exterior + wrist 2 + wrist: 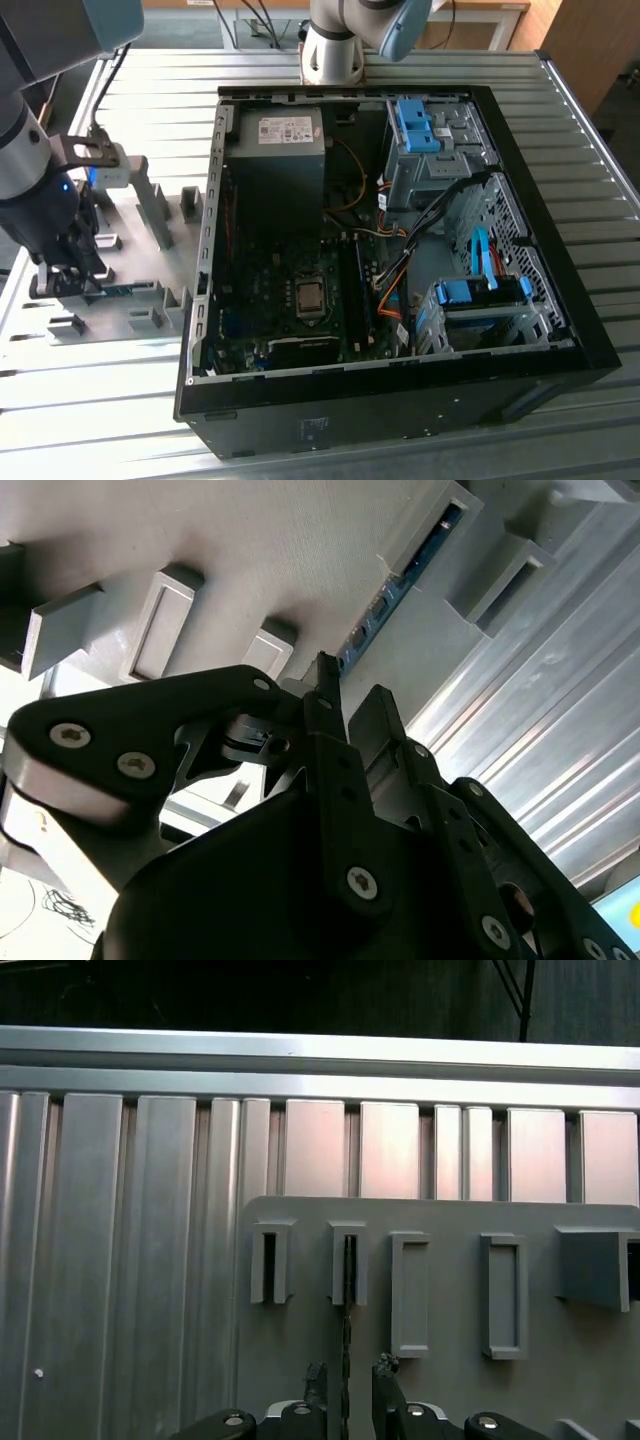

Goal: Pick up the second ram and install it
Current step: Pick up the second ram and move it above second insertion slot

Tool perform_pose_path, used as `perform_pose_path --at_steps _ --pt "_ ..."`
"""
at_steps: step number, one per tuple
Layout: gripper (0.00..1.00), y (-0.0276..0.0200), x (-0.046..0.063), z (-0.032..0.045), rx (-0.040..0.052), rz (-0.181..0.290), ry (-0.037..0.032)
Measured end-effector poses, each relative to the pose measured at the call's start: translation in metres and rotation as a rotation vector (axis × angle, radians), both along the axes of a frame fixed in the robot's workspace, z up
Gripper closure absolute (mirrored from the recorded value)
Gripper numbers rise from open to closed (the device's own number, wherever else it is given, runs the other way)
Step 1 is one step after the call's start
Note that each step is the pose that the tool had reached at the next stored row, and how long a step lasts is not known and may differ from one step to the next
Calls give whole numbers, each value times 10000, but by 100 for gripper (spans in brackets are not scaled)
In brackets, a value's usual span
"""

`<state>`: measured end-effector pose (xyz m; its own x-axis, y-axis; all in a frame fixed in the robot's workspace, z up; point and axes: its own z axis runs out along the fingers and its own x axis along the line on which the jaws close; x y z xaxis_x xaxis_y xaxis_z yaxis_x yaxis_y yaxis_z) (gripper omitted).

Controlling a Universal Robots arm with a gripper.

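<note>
At the exterior view's left the hand (68, 285) reaches down onto a grey holder plate (140, 255) that lies on the ribbed metal table (100, 400). The second ram (118, 290) stands on edge in one of the plate's slotted holders, a thin blue strip just beside the fingertips. In the first wrist view the stick (347, 1295) shows edge-on, running out of its holder and in between the two fingers (385, 1375). They stand slightly apart with a sliver of gap on either side, so the hand is narrowly open, straddling the stick and gripping nothing.

The risks appear to lie in that narrow fit. If the stick does not sit centred between the fingers, the first finger to touch could push it sideways against the holder wall and jam or flex it. A hold on only the thin upper edge could let it tilt or slip.

Further right sits the open computer case (590, 350). Loose orange and black cables (385, 285) trail close to the long dark slots (358, 290) beside the processor socket and could probably foul a stick brought down there
</note>
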<state>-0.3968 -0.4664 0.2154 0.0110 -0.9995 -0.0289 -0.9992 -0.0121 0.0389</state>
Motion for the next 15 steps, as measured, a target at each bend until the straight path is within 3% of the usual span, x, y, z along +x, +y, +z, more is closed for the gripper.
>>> perform_pose_path --at_steps 5,15 --pt "68 0 -11 -57 0 -1 -131" --pt "68 -1 -26 -147 -1 0 -161"
